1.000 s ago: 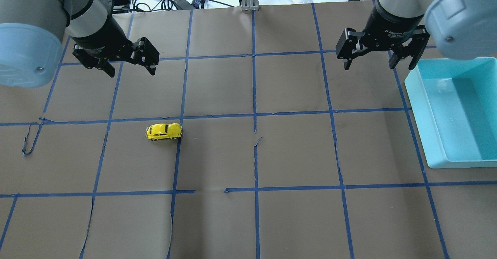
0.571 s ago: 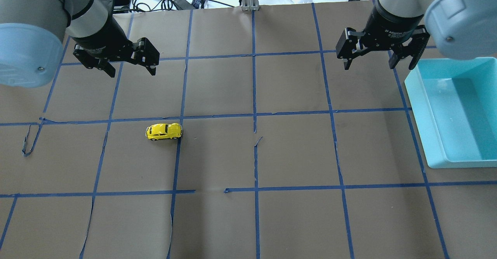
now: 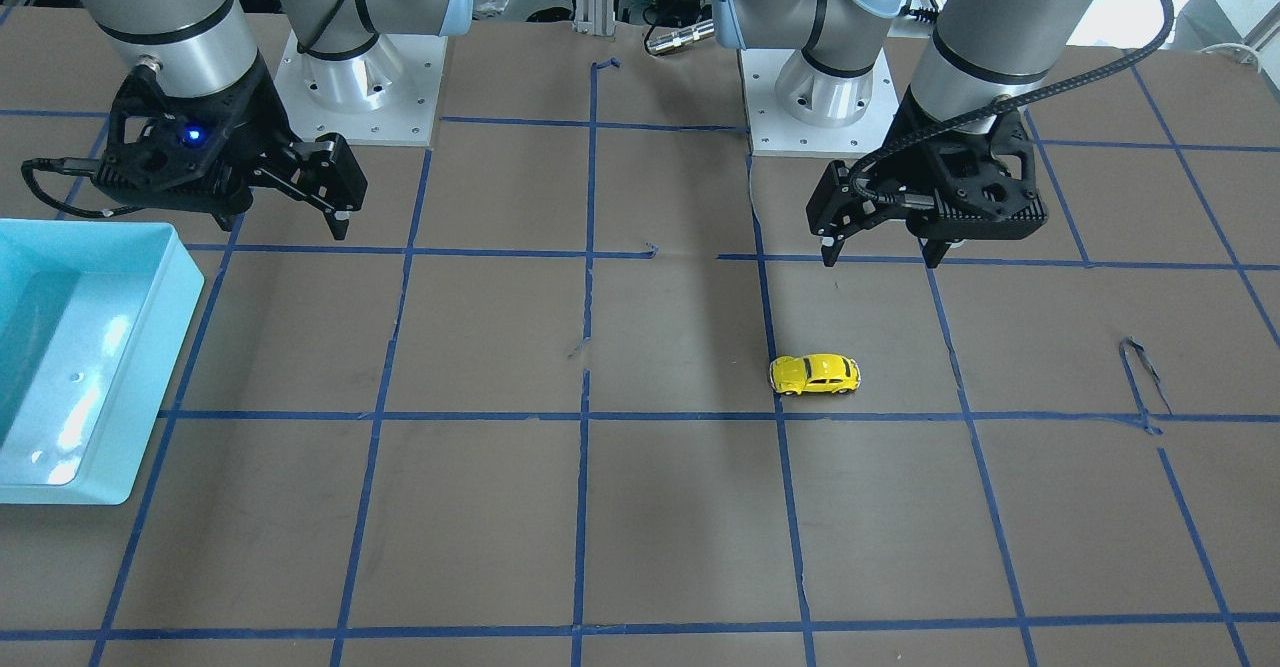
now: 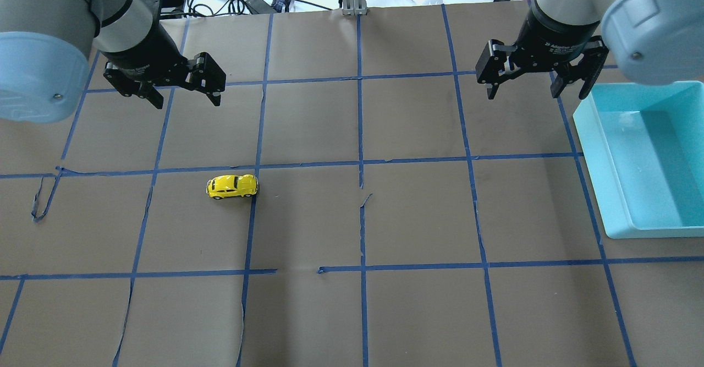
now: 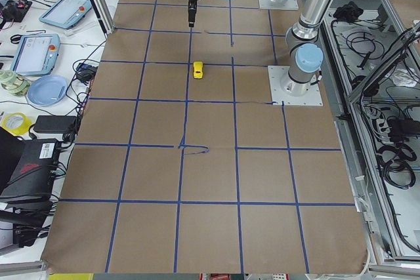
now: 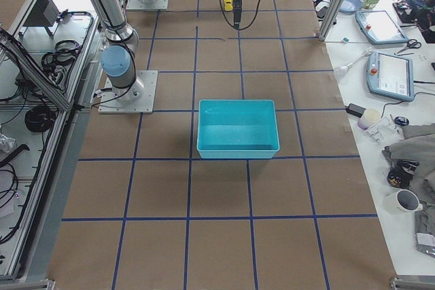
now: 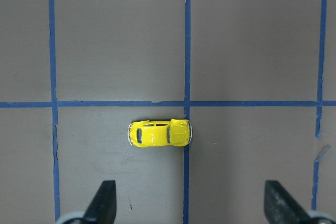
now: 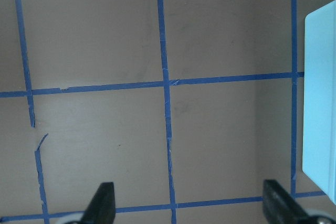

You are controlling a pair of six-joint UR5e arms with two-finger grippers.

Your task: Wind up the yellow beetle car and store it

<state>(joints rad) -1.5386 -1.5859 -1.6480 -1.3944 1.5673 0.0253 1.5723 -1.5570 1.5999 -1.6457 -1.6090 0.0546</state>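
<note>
Left end effector [image 4: 188, 103] and right end effector [image 4: 534, 94] hang open.

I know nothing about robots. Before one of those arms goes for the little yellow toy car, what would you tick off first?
1. The small yellow beetle-shaped toy car stands upright on its wheels on the brown paper-covered table: ok.
2. The left gripper is open and holds nothing: ok.
3. Left gripper lined up over the car: not ok. In its wrist view the car lies ahead of the fingers, not between them.
4. The right gripper is open and holds nothing: ok.
5. The light blue plastic bin sits open-topped on the right arm's side: ok.
6. How the car winds up: cannot tell.
</note>
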